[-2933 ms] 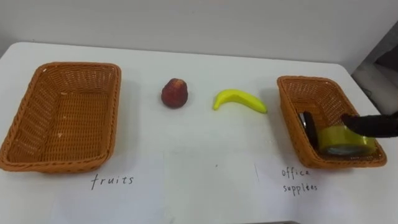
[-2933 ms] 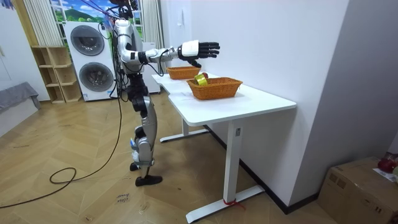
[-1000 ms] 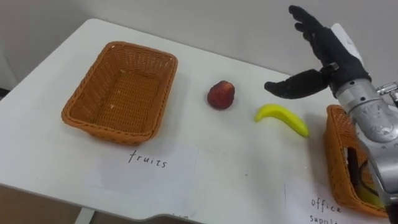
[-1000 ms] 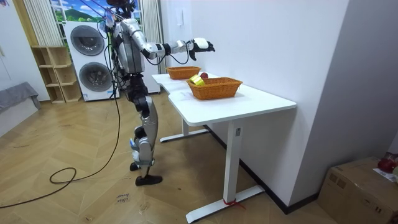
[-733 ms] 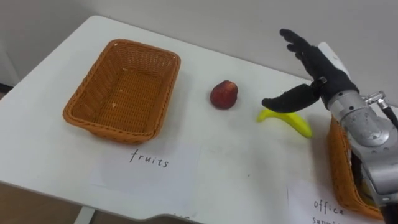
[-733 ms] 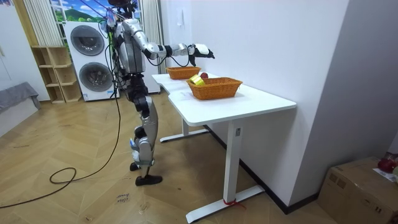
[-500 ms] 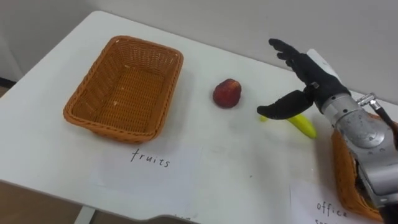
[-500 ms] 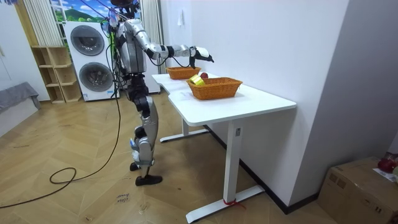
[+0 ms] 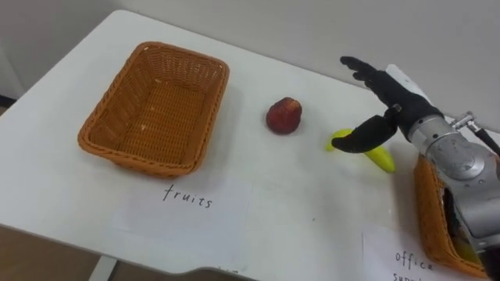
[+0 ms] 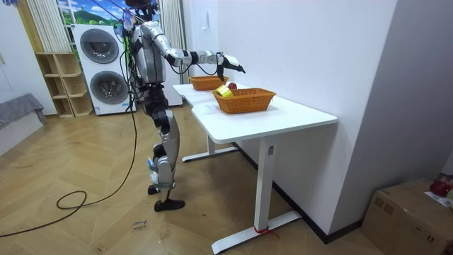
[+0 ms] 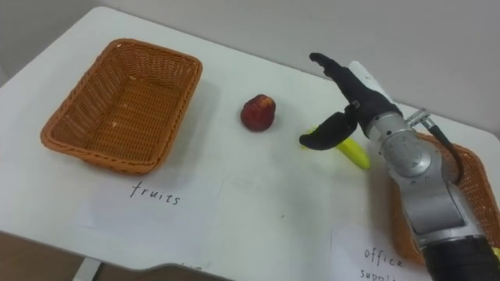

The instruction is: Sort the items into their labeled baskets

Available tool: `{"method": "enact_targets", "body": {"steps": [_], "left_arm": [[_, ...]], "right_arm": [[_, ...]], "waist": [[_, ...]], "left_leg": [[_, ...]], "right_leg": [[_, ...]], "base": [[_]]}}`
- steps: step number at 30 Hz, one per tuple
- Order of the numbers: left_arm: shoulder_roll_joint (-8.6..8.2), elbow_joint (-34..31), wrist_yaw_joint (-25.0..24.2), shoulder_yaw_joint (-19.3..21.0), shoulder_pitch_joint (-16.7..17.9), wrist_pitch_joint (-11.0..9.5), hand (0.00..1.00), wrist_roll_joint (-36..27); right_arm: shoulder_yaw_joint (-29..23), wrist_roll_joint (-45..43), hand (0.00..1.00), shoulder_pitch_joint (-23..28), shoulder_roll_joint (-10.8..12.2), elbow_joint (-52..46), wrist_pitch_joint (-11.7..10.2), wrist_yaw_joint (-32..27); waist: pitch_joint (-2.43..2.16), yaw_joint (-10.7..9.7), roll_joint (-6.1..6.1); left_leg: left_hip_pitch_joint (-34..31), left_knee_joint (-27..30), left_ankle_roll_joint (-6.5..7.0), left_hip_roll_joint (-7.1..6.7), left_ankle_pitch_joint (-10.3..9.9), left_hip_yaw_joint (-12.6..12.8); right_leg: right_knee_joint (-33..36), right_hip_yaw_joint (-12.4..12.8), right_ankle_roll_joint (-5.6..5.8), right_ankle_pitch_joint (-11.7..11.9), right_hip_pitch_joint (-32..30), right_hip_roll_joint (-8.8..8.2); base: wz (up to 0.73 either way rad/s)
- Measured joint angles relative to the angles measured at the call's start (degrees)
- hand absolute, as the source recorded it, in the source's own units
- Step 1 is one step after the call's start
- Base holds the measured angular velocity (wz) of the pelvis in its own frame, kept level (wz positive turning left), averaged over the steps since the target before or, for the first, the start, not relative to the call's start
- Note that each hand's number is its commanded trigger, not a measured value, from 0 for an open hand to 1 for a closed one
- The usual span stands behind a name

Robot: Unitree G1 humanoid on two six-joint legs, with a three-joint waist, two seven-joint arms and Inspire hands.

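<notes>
Fruit is not yet sorted. The right hand hovers wide open just above the curved yellow banana, fingers straight, holding nothing. Near it on the white bench lies the round red fruit. Further left, the brown wicker basket for fruits is empty. The wicker basket for office supplies has something inside, so I judge that part mostly done.

Bright, even light; soft shadows
</notes>
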Motion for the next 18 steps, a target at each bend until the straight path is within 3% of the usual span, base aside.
{"method": "enact_targets", "body": {"steps": [3,6,9,14,18], "left_arm": [[0.02,0.0,-0.03,-0.06,0.03,0.16,0.0,0.03],[0.46,-0.03,-0.05,-1.67,-0.13,0.51,0.0,0.02],[0.61,-0.03,-0.25,-2.39,-0.55,0.47,0.0,0.02],[0.82,0.28,-0.49,-3.08,-1.82,0.44,0.0,-0.21],[1.02,0.49,-0.6,-3.35,-2.96,0.42,0.0,0.05]], "right_arm": [[0.26,-1.89,0.0,-0.04,-0.07,0.19,0.8,1.08],[3.09,-2.97,0.0,-0.74,-1.82,2.74,0.84,1.62],[4.56,-3.64,0.0,-1.67,-2.27,5.8,0.96,2.15],[6.8,-3.84,0.0,-2.6,-4.24,7.38,0.88,2.35],[7.02,-4.44,0.0,-2.89,-4.52,8.74,0.76,2.35]], "waist": [[0.0,0.03,0.0],[0.01,-0.04,-0.26],[0.46,-0.04,-0.69],[0.38,0.2,-1.02],[0.39,0.7,-1.02]], "left_leg": [[-0.21,0.0,0.0,-0.02,0.0,-0.03],[-0.89,0.39,0.0,-0.05,0.0,-0.08],[-1.1,0.43,0.0,-0.04,0.0,-0.19],[-2.05,0.86,-0.01,-0.04,-0.01,-0.22],[-1.98,0.9,-0.01,-0.01,-0.01,-0.11]], "right_leg": [[0.08,-0.07,0.0,0.0,-0.26,0.01],[0.11,-0.12,-0.04,0.03,-0.75,-0.03],[0.08,-0.23,-0.04,0.03,-0.89,-0.02],[0.03,-0.3,-0.1,0.08,-1.66,-0.01],[-0.03,-0.37,-0.1,0.08,-1.72,0.01]], "base": [[0.0],[0.0],[0.0],[0.0],[0.0]]}}
